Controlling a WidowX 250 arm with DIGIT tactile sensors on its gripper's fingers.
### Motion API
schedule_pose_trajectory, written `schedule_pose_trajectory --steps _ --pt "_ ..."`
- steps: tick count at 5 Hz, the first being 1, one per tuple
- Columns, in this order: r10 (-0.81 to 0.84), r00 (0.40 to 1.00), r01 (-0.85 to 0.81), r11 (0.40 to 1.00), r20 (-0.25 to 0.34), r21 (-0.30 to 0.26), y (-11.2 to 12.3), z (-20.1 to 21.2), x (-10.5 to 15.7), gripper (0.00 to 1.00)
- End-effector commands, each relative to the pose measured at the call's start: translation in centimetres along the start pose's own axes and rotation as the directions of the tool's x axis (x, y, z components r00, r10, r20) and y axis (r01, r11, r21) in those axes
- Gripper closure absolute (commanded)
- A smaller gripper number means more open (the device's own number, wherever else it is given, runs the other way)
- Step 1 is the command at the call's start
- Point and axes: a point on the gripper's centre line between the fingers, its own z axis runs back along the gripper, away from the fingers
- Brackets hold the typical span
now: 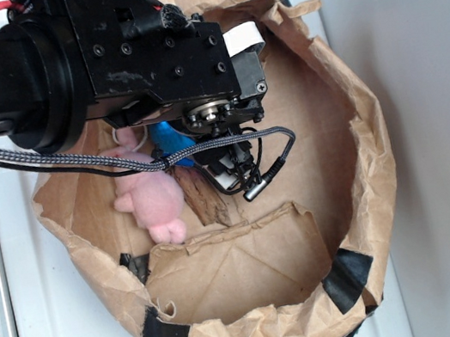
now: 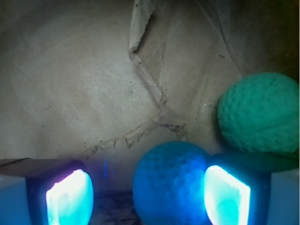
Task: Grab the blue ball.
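While your gripper (image 2: 147,197) stands open, the blue ball (image 2: 171,185) sits between its pads (image 2: 70,199) — apparently touching the right one, nothing clamped; green ball (image 2: 260,115) just beyond, right.

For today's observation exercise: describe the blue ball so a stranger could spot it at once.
Look inside the brown paper bag, under the gripper. The blue ball sits between the glowing fingers, close to the right one. The ball beside it is green; this one is bright blue.

Blue ball (image 2: 171,183) — teal-blue, dimpled surface.
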Motion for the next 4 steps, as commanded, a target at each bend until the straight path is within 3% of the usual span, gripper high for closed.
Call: schedule_pose_trajectory --steps 1,2,3,4 --pt "0.045 0.996 -0.043 0.999 0.081 -0.024 1.4 1.1 1.8 0.00" --pt "0.035 0.992 -0.035 0.999 0.119 -0.004 1.0 -0.1 1.6 0.00" --pt "0.034 0.989 -0.037 0.999 0.144 0.016 0.2 -1.1 1.1 1.00" --pt "0.026 0.987 -0.027 1.000 0.157 -0.001 0.0 -0.8 1.1 1.00"
